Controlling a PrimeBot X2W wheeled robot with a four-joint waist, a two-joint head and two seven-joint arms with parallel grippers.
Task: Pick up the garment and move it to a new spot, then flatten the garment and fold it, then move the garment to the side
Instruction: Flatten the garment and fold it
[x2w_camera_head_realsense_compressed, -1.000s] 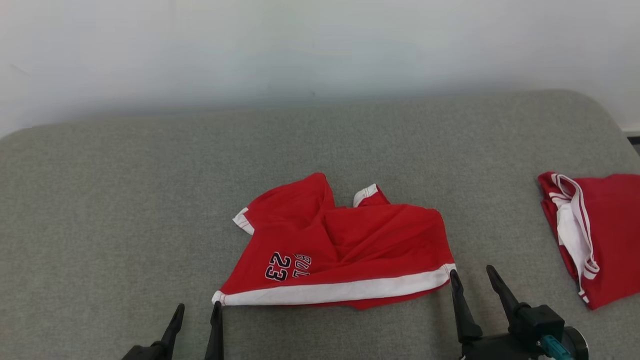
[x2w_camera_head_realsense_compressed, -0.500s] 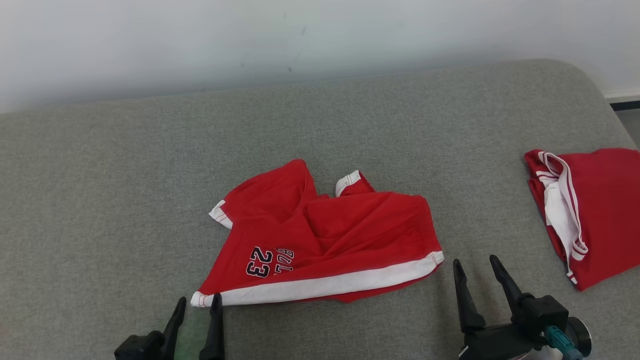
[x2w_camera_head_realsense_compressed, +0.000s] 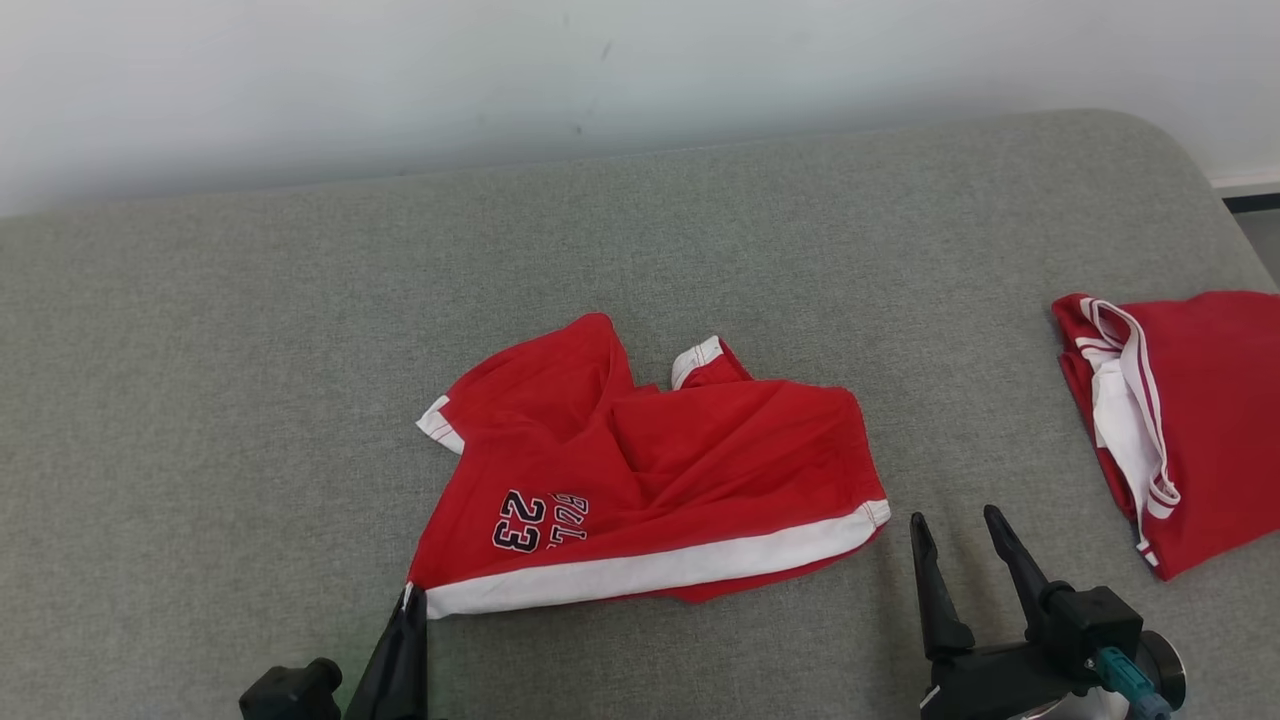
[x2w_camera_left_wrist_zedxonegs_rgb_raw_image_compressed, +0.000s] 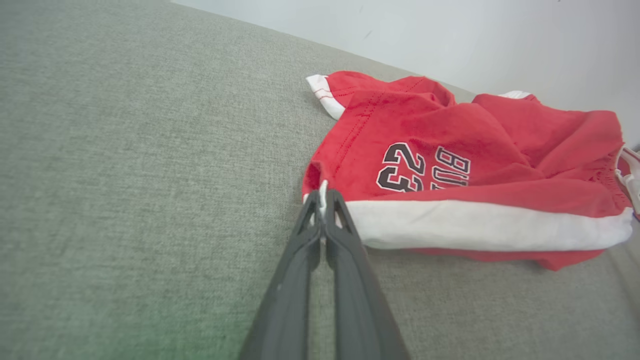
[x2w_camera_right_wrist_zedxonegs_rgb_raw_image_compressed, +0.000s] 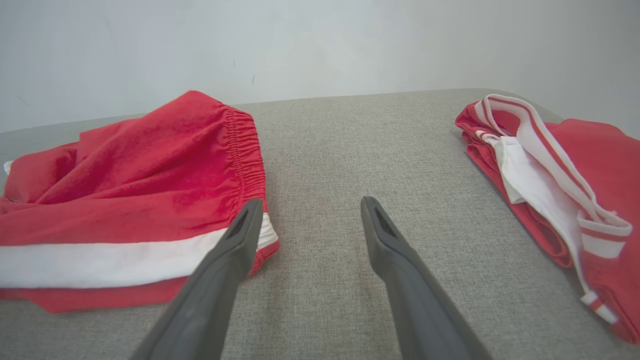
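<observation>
The garment (x2w_camera_head_realsense_compressed: 660, 470), red shorts with a white stripe and a "23" print, lies crumpled in the middle of the grey cushion. My left gripper (x2w_camera_head_realsense_compressed: 408, 597) is shut on the near left corner of its white stripe, and the left wrist view shows the gripper (x2w_camera_left_wrist_zedxonegs_rgb_raw_image_compressed: 322, 192) pinching that corner of the garment (x2w_camera_left_wrist_zedxonegs_rgb_raw_image_compressed: 450, 165). To the right of the garment's near right corner, my right gripper (x2w_camera_head_realsense_compressed: 955, 515) stands open. In the right wrist view the gripper (x2w_camera_right_wrist_zedxonegs_rgb_raw_image_compressed: 310, 210) has bare cushion between its fingers, with the garment (x2w_camera_right_wrist_zedxonegs_rgb_raw_image_compressed: 150, 200) just to the left of them.
A second red and white garment (x2w_camera_head_realsense_compressed: 1170, 420) lies at the cushion's right edge, also in the right wrist view as the second garment (x2w_camera_right_wrist_zedxonegs_rgb_raw_image_compressed: 550, 185). The grey cushion (x2w_camera_head_realsense_compressed: 250, 350) runs back to a pale wall, with its rounded corner at the far right.
My left gripper has shut on the garment's near left corner, which has pulled in slightly. The head camera shifted, moving the whole picture. My right gripper stays open.
</observation>
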